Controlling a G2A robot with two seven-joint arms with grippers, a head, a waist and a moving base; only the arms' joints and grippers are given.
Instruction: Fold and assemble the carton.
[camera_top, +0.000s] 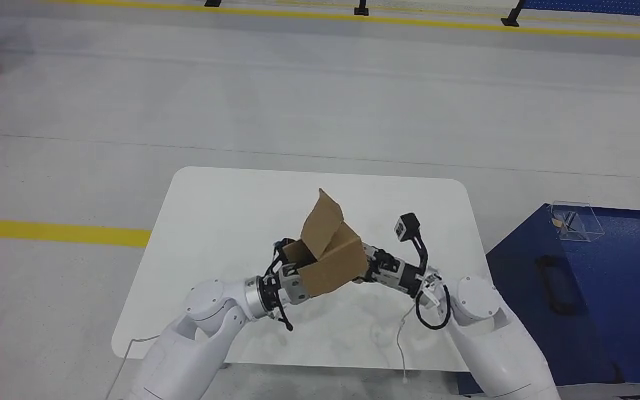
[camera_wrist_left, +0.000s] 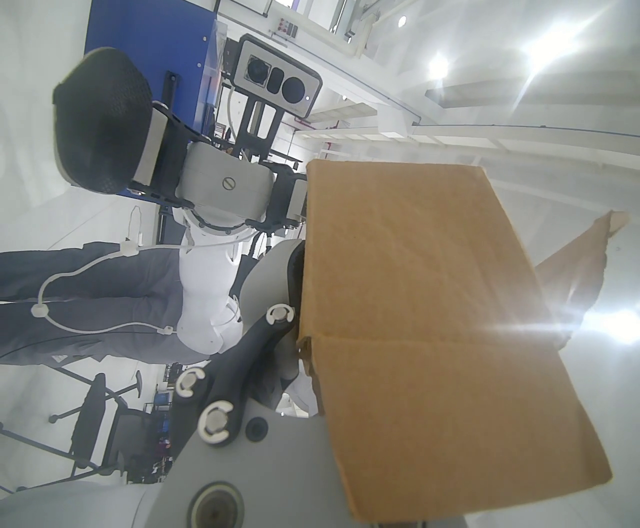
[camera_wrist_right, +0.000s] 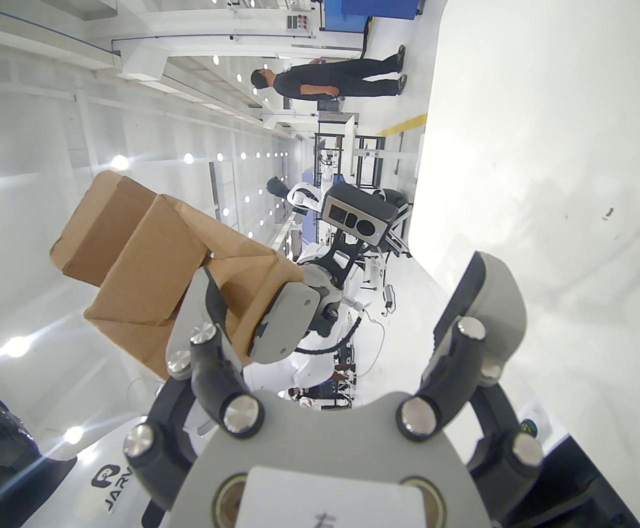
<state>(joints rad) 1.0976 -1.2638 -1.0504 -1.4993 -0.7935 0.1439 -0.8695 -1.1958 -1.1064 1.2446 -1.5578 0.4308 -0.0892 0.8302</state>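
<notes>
The brown carton (camera_top: 330, 252) is held up above the white table (camera_top: 230, 220), partly folded, with one flap (camera_top: 325, 215) sticking upward. My left gripper (camera_top: 293, 278) is shut on the carton's lower side; from the right wrist it shows as a grey finger (camera_wrist_right: 285, 320) clamped over the cardboard (camera_wrist_right: 140, 270). My right gripper (camera_wrist_right: 342, 270) is open wide on the carton's opposite side (camera_top: 366, 265), one finger (camera_wrist_right: 207, 300) close against the cardboard. In the left wrist view the carton's panel (camera_wrist_left: 425, 310) stands large, with the right gripper's black pad (camera_wrist_left: 100, 125) beyond its edge.
A blue cabinet (camera_top: 580, 290) stands off the table's right side with a clear plastic holder (camera_top: 572, 220) on top. A thin white cable (camera_top: 400, 345) hangs by the table's front edge. The table's far and left parts are bare.
</notes>
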